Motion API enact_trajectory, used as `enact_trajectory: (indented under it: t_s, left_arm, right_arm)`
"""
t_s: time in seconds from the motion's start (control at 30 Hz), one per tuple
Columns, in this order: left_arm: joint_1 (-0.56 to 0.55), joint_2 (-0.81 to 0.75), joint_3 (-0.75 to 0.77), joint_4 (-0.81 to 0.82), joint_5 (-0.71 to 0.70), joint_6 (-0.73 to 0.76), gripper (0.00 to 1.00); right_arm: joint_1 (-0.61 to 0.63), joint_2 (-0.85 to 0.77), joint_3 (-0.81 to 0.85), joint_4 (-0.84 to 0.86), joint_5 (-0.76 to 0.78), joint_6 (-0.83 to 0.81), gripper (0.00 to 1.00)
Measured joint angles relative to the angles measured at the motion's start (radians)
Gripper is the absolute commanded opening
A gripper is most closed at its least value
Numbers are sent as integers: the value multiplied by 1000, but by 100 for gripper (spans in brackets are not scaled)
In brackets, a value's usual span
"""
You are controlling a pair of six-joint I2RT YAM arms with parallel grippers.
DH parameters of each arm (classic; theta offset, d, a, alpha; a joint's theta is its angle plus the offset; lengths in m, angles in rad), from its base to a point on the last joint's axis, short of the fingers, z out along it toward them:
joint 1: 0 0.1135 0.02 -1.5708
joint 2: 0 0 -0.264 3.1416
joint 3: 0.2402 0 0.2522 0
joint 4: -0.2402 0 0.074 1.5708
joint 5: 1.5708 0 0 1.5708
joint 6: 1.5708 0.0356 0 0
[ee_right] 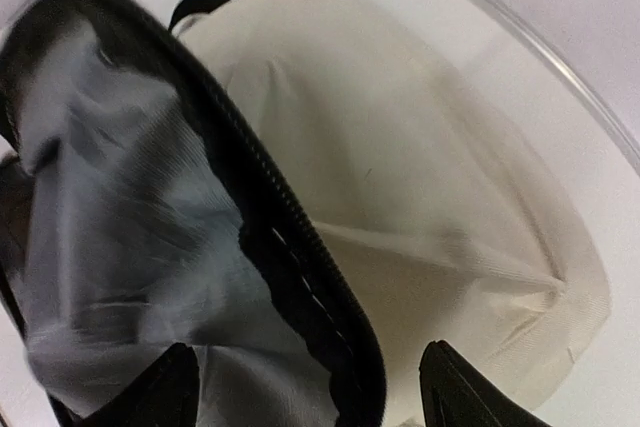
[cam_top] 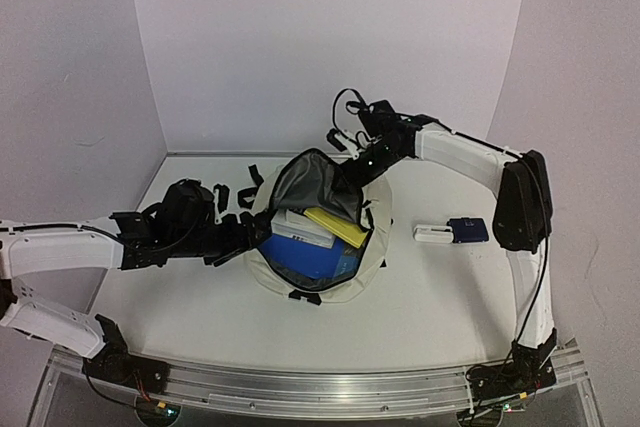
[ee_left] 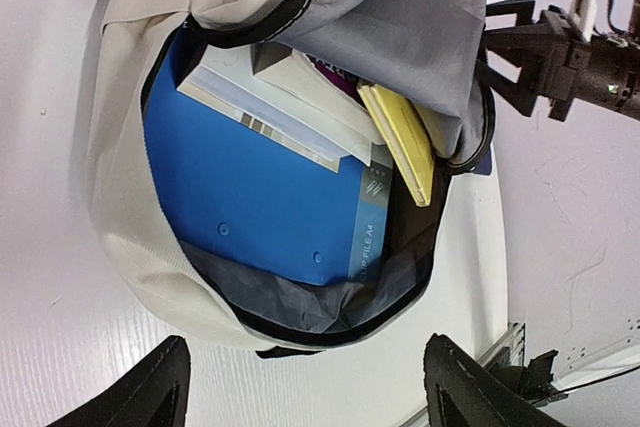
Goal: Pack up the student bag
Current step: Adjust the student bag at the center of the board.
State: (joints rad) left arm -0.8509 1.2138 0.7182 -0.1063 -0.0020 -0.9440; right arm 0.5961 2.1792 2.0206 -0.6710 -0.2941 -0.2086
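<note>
The cream student bag [cam_top: 330, 282] lies open in the middle of the table, its grey-lined flap raised at the far side. Inside are a blue clip file [ee_left: 250, 187], white books [ee_left: 270, 97] and a yellow notebook [ee_left: 400, 137]. My left gripper [cam_top: 238, 237] is open at the bag's left rim; in the left wrist view [ee_left: 305, 347] its fingers stand wide apart just outside the bag [ee_left: 120, 217]. My right gripper [cam_top: 362, 162] is open at the flap's far right edge. In the right wrist view [ee_right: 310, 349] the black zipper rim [ee_right: 300, 247] runs between its spread fingers.
A small white and dark blue item [cam_top: 452, 232] lies on the table right of the bag. Black straps and buckles [cam_top: 235, 192] trail from the bag's left side. White walls close in the table at the back and sides.
</note>
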Motion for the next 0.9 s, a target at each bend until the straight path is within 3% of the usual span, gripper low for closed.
enact_trajectory:
  t_s: [0.13,0.23,0.53,0.77,0.8,0.9]
  left_arm:
    - [0,-32,-20,-18,-14,-8,80]
    - [0,-47,-31,-27,-28,-18,79]
    - [36,-43,-60,-61,-67,-84,74]
    - [125,-54,-85,-90,-38,-104,73]
    - [147,-71,-85,-102,-28,-102,73]
    - [154,-77,-85,-107,-25,-101,74]
  right_arm:
    - [5,47,5,-28,12,-18,12]
    - [5,44,14,-46,-2,-20,1]
    - [43,-126,-65,-70,-102,-17,0]
    - [258,-286,-283,-67,-58,-96,0]
    - [322,-278,-368,-77,-39,-122,2]
    - [340,-271,-395,-86,-35,-129,12]
